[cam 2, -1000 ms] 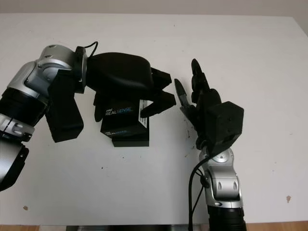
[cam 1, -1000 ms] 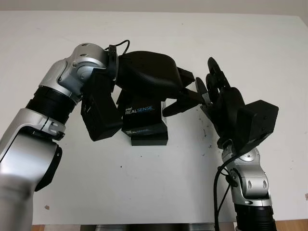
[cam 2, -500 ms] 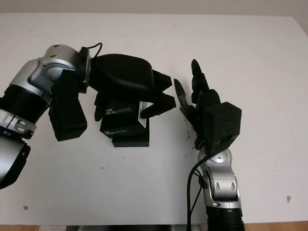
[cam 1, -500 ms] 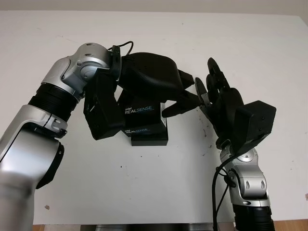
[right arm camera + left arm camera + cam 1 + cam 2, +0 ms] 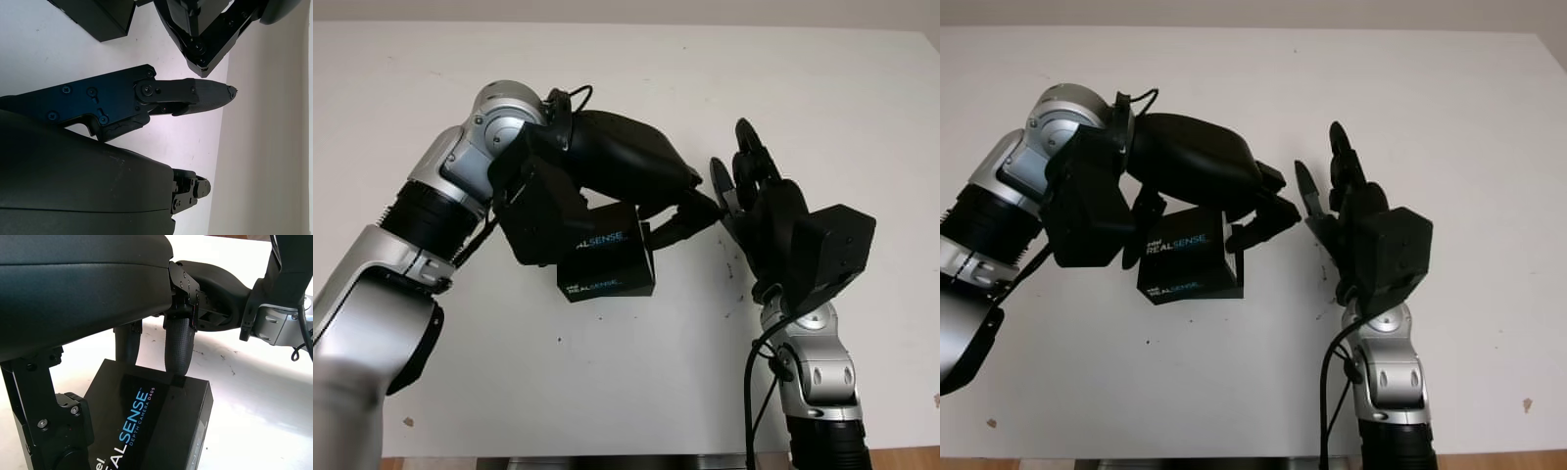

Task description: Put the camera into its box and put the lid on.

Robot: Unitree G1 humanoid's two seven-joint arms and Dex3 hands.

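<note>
A black box lid (image 5: 607,257) printed "REALSENSE" lies tilted over the black box base (image 5: 1237,277) at the middle of the white table (image 5: 607,392). My left hand (image 5: 636,217) arches over the lid and is shut on it. In the left wrist view one finger (image 5: 178,350) presses on the far top edge of the lid (image 5: 146,426). My right hand (image 5: 736,171) stands open and upright just right of the box, apart from it. Whatever is inside the box is hidden under the lid.
The table's front edge runs along the bottom of the head views. Small dark specks mark the surface near the right hand. A corner of the box (image 5: 98,17) lies beyond the right hand's finger (image 5: 195,95).
The lid has tilted somewhat over the base. My left hand rolled forward and down with it. The right hand has stayed put.
</note>
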